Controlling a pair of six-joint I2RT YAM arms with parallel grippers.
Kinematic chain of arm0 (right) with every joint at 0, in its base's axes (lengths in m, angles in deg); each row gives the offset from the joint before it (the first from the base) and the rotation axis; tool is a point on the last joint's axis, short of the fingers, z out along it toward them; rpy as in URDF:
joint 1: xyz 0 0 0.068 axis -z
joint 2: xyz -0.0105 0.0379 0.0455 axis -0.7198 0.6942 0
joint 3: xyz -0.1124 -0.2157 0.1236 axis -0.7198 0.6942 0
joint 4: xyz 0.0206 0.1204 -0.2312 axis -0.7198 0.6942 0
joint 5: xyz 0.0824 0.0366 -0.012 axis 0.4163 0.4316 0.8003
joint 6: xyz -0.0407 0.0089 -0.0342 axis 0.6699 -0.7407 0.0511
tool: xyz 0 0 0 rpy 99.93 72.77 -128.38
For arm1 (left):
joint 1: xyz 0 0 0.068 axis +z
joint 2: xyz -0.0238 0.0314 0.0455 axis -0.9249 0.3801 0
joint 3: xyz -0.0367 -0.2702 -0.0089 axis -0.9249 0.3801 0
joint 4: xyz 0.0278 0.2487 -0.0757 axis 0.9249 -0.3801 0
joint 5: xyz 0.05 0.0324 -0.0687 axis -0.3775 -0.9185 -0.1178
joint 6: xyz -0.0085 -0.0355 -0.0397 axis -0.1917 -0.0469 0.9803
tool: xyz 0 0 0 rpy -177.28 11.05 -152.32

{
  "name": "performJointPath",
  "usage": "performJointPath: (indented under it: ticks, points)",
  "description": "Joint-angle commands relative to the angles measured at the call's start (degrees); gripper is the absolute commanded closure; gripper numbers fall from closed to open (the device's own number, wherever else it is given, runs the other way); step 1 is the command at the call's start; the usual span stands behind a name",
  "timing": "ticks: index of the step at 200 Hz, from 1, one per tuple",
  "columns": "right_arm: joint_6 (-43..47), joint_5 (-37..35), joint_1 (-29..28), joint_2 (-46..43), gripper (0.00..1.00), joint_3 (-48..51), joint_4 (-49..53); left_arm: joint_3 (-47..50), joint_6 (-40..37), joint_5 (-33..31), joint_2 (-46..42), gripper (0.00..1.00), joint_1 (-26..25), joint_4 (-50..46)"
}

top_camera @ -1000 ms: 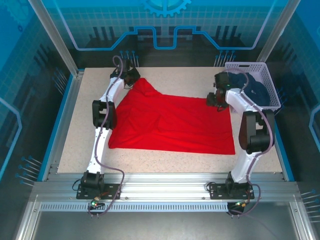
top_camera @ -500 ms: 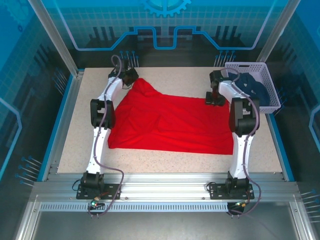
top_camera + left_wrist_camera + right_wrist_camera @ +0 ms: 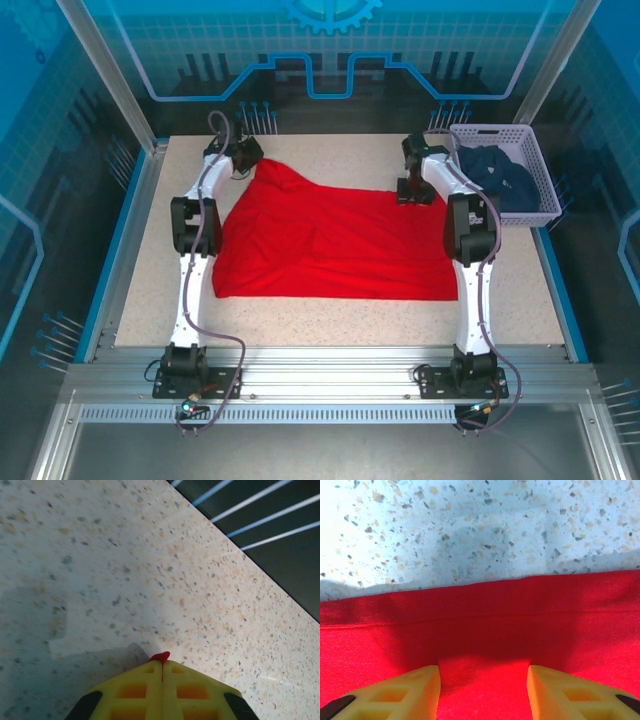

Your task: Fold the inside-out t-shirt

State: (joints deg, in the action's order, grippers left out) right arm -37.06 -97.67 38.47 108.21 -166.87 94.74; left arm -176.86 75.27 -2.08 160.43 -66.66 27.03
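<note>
Where the top camera looks down, the inside-out t-shirt [image 3: 335, 245] lies spread on the table [image 3: 330, 320], long axis left to right, with the left gripper [image 3: 250, 165] at its far-left corner and the right gripper [image 3: 410, 195] at its far-right. Left wrist: jaws clenched on a red scrap. Right wrist: jaws parted, straddling cloth beside the hem.

A white plastic basket [image 3: 530, 215] sits at the far right corner of the speckled table [image 3: 340, 150]. A dark navy garment [image 3: 500, 175] lies inside it. Blue translucent panels [image 3: 40, 150] wall the table in.
</note>
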Motion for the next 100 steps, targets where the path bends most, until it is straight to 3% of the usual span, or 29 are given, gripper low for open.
performJointPath:
  ticks: [1,100]
  points:
    - [0.70,-1.30,-0.11,0.98,0.50,-2.30,2.56,0.95,-2.08,0.24,-3.59,1.00,0.85,0.51]
    - [-1.93,-5.01,6.86,3.25,0.47,-9.50,3.07,1.43,-1.99,1.21,-3.02,1.00,0.85,1.87]
